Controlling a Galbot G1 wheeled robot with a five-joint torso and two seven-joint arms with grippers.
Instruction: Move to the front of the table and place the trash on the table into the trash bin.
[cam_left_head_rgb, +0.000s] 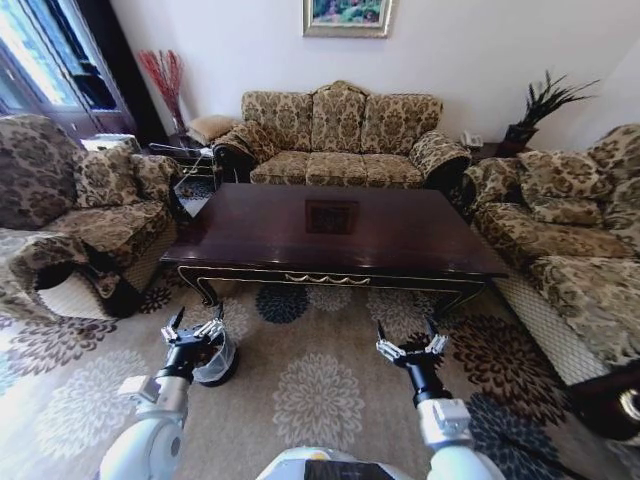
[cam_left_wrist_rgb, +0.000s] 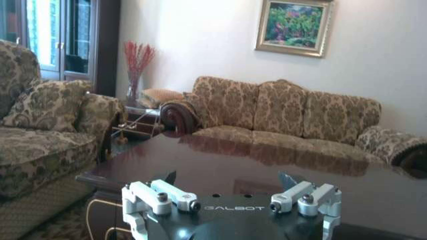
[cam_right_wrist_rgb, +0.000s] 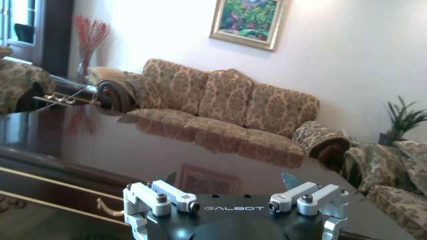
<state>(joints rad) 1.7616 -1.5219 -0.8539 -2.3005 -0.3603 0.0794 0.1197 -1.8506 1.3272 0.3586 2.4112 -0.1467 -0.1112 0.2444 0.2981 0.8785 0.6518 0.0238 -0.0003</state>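
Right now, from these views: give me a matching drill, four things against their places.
Things:
1 bin
2 table
3 painting
4 plant

Places:
a on the wall
b on the rug, by the left gripper
c back right corner
d middle, between the sofas

Pairs: 1-b; 2-d; 3-a; 4-c

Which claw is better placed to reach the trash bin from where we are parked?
Left, most likely. The left claw, open, hangs right at the trash bin on the carpet in front of the table. The right claw, also open, hangs clearly farther from the bin.
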